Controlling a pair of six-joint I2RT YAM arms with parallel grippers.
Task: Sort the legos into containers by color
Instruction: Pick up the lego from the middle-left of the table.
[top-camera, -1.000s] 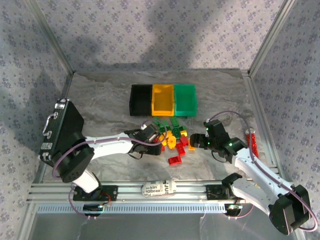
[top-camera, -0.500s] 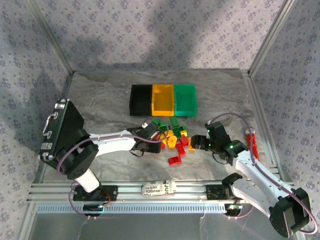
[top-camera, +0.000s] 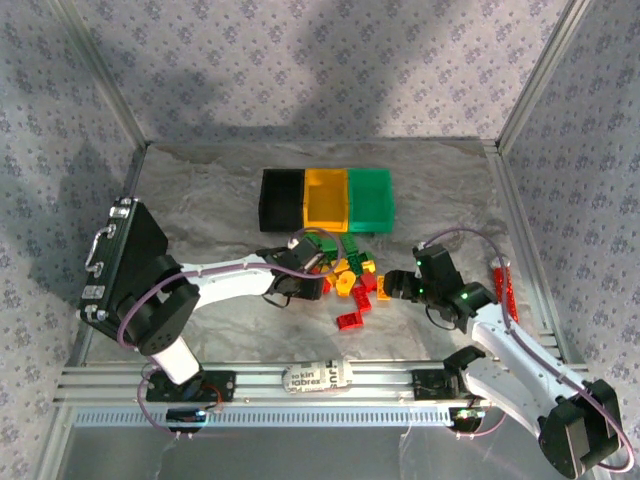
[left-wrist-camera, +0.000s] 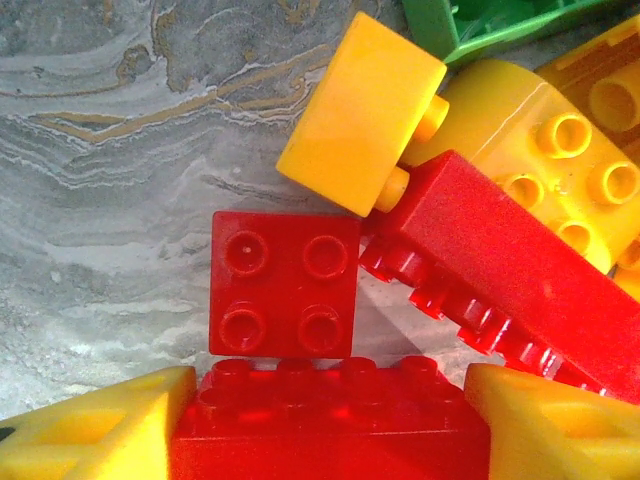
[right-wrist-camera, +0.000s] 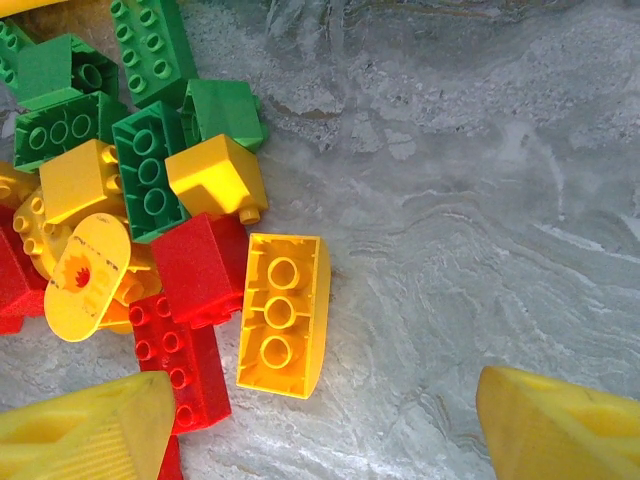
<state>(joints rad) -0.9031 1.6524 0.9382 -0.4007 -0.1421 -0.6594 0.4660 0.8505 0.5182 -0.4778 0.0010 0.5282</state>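
Note:
The legos (top-camera: 348, 275), red, yellow-orange and green bricks, lie in a heap just in front of the containers: black (top-camera: 281, 200), orange-yellow (top-camera: 325, 200) and green (top-camera: 371, 198) bins in a row. My left gripper (top-camera: 318, 262) is at the heap's left edge. In the left wrist view a long red lego (left-wrist-camera: 330, 430) fills the gap between its yellow fingers (left-wrist-camera: 90, 425), touching both; a square red lego (left-wrist-camera: 285, 285) lies just beyond. My right gripper (top-camera: 392, 284) stands open at the heap's right edge, with an upside-down yellow lego (right-wrist-camera: 284, 314) ahead of its fingers (right-wrist-camera: 560, 425).
A large black case (top-camera: 125, 262) with a metal handle stands at the left wall. A red cylindrical item (top-camera: 505, 285) lies by the right wall. One red brick (top-camera: 352, 320) sits apart, nearer the arms. Bare marbled table (right-wrist-camera: 480, 220) stretches right of the heap.
My left gripper has moved a little toward the containers, and its fingers have closed in on the long red lego. The right gripper has barely shifted.

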